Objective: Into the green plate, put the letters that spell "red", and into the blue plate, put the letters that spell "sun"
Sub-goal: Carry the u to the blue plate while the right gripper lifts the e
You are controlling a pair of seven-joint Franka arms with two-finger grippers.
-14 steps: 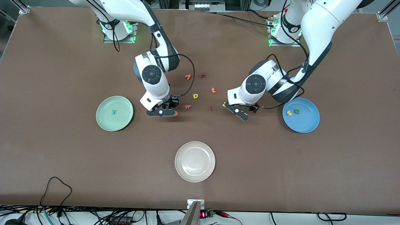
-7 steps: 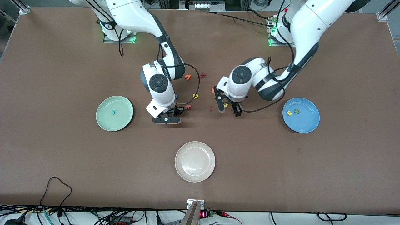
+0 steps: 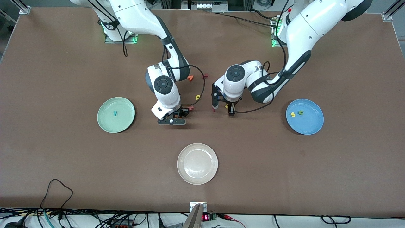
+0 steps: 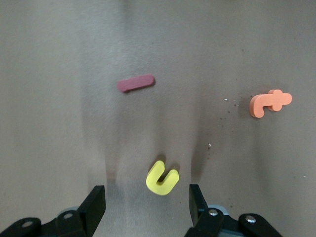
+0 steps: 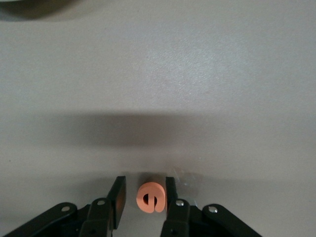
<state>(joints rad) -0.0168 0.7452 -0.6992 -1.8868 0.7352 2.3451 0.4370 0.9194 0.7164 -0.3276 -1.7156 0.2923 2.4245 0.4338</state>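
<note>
The green plate [image 3: 107, 122] holds a teal "r" [image 3: 115, 113]. In the blue plate [image 3: 311, 125] lie a yellow "s" [image 3: 293, 114] and a dark green "n" [image 3: 301, 112]. My right gripper [image 3: 172, 121] [image 5: 144, 190] is down at the table between the green plate and the loose letters. It stands open around the orange "e" [image 5: 150, 197]: one finger touches it, the other is apart. My left gripper [image 3: 222, 106] [image 4: 147, 197] is low over the table's middle. It is open, with the yellow "u" [image 4: 162, 177] [image 3: 227, 106] lying flat between its fingertips, untouched.
Loose letters lie between the two grippers: a yellow d/p shape [image 3: 198, 97], an orange letter [image 3: 190, 78], an orange "t" [image 4: 270, 102], dark red ones [image 3: 206, 76] [image 3: 190, 108] and a dark red bar [image 4: 136, 83]. A cream plate [image 3: 197, 163] sits nearer the camera.
The left arm swung from beside the blue plate to the table's middle and its fingers narrowed around the yellow "u". The right gripper shifted sideways so the orange "e" sits between its fingers.
</note>
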